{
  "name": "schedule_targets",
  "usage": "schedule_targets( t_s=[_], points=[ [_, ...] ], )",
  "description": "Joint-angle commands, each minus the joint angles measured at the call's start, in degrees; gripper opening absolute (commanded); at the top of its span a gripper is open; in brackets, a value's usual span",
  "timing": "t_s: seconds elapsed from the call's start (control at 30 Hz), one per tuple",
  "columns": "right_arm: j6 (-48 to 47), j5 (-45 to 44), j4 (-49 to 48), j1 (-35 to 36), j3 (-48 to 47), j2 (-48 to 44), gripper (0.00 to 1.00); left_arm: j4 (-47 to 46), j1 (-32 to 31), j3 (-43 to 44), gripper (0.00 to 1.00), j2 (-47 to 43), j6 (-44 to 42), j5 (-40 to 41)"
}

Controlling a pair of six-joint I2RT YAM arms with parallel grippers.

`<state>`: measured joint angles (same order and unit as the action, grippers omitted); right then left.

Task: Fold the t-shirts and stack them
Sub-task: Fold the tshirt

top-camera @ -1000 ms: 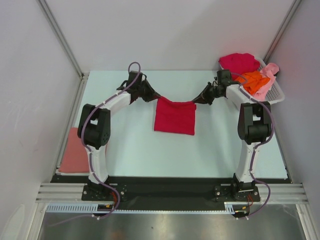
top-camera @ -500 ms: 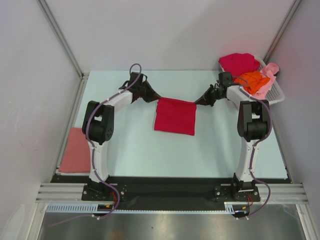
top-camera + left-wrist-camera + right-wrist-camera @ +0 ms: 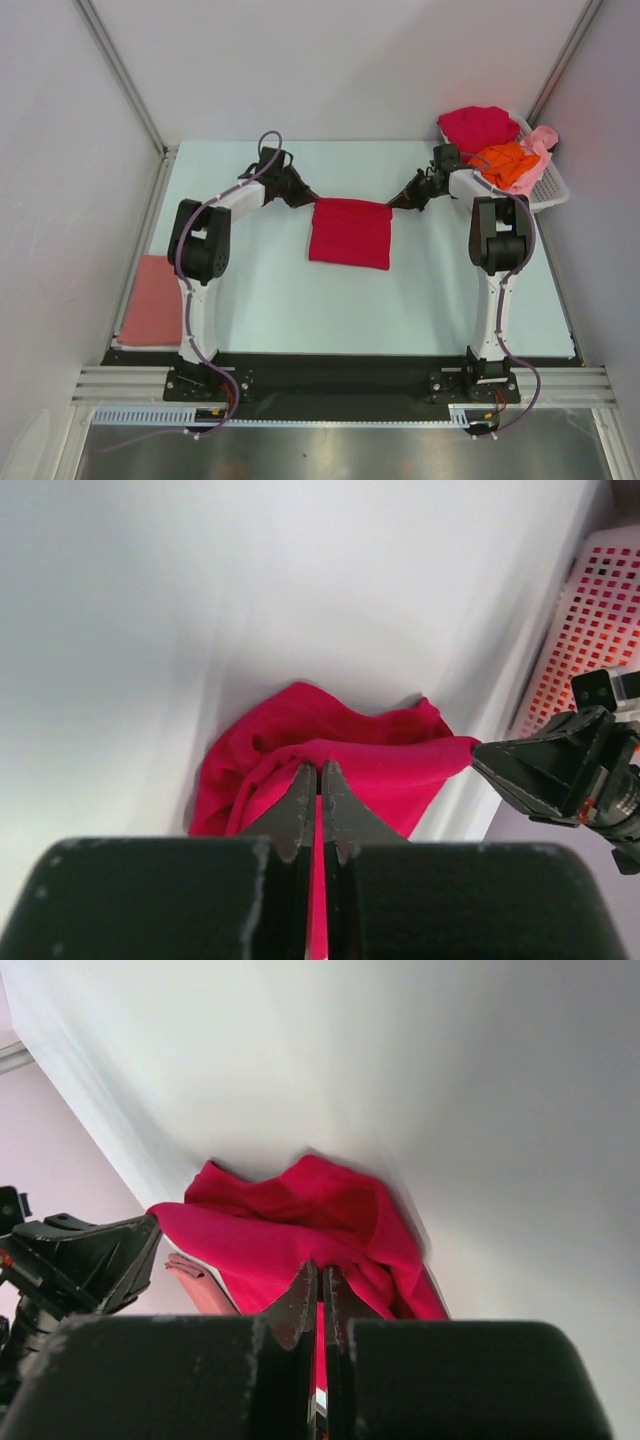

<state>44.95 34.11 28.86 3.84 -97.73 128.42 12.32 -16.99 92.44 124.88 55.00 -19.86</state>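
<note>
Crimson shirt (image 3: 349,232) ctr, basket (image 3: 552,190) far R — salmon shirt (image 3: 150,303) near L

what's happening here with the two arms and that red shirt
Both arms are working a crimson t-shirt mid-table: the left gripper and right gripper each pinch a far corner, the edge taut between them. A folded salmon pink shirt lies at the near left. Another crimson shirt, an orange shirt and a light pink shirt sit in the white basket.

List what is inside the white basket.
The basket holds a crimson t-shirt, an orange t-shirt and a light pink t-shirt spilling over the rim. Anything beneath them is covered.
</note>
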Motion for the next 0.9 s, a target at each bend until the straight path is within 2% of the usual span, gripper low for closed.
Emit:
schedule_targets(
  t_s=[0.0,0.07,0.1,0.13,0.17,0.2,0.27,0.37,0.43,0.5,0.53,0.57,0.63,0.67,0.77,0.83,0.87],
  points=[
    [-0.74,0.00,-0.30,-0.50,-3.42,1.74,0.00,1.30,1.44,3.44,0.03,1.42,-0.60,-0.27],
    [-1.09,-0.44,-0.30,-0.67,-4.13,2.27,0.04,3.14,1.52,5.71,0.10,2.73,-1.65,0.08],
    [-1.79,-1.05,-0.38,-0.76,-4.48,2.71,0.14,4.37,1.53,7.21,0.13,3.26,-3.92,0.69],
    [-2.23,-1.32,-0.39,-0.85,-5.44,2.89,0.17,5.95,1.53,8.88,0.22,3.96,-5.24,2.26],
    [-2.93,-1.93,1.01,-0.85,-6.32,3.15,0.23,9.01,1.61,12.37,0.25,4.75,-6.39,2.80],
    [-4.68,-2.11,2.50,-1.11,-9.03,4.02,0.25,10.00,1.70,13.89,0.29,5.02,-8.84,3.33],
    [-7.93,-4.64,7.84,-1.55,-11.94,4.03,0.31,14.13,1.70,17.85,0.33,4.15,-11.48,5.26],
    [-15.40,-9.30,12.87,-1.90,-15.03,1.05,0.39,15.89,1.53,16.64,0.35,0.47,-15.53,7.54],
    [-17.43,-8.80,12.54,-1.90,-13.81,-2.62,0.40,15.11,0.83,10.96,0.35,-5.50,-16.59,8.51],
    [-15.95,-5.12,7.46,-1.73,-8.73,-5.80,0.40,9.77,0.30,5.84,0.34,-10.68,-15.81,5.29],
    [-14.64,-3.45,4.48,-1.55,-6.44,-7.12,0.39,7.05,-0.40,0.60,0.33,-11.93,-15.02,3.27],
    [-11.41,-0.48,-2.25,-1.29,-1.28,-9.92,0.40,-0.03,-0.76,-1.98,0.33,-12.81,-12.84,-1.97],
    [-8.05,1.83,-8.53,-0.15,2.61,-11.08,0.41,-8.32,-1.72,-7.51,0.31,-12.82,-9.84,-6.84],
    [-4.47,5.41,-15.00,0.12,4.03,-10.65,0.38,-14.19,-2.07,-7.98,0.30,-11.95,-7.13,-9.21],
    [-1.80,8.94,-21.89,2.22,5.27,-8.37,0.28,-21.60,-2.78,-7.02,0.29,-6.94,-3.51,-14.06],
    [3.72,11.06,-27.77,2.75,7.28,-5.30,0.21,-23.39,-2.69,-3.96,0.29,-3.43,-2.10,-16.60],
    [6.44,12.11,-34.94,2.58,8.42,-4.24,0.14,-23.56,-2.61,-2.89,0.29,-0.02,-1.57,-17.23]
  ],
)
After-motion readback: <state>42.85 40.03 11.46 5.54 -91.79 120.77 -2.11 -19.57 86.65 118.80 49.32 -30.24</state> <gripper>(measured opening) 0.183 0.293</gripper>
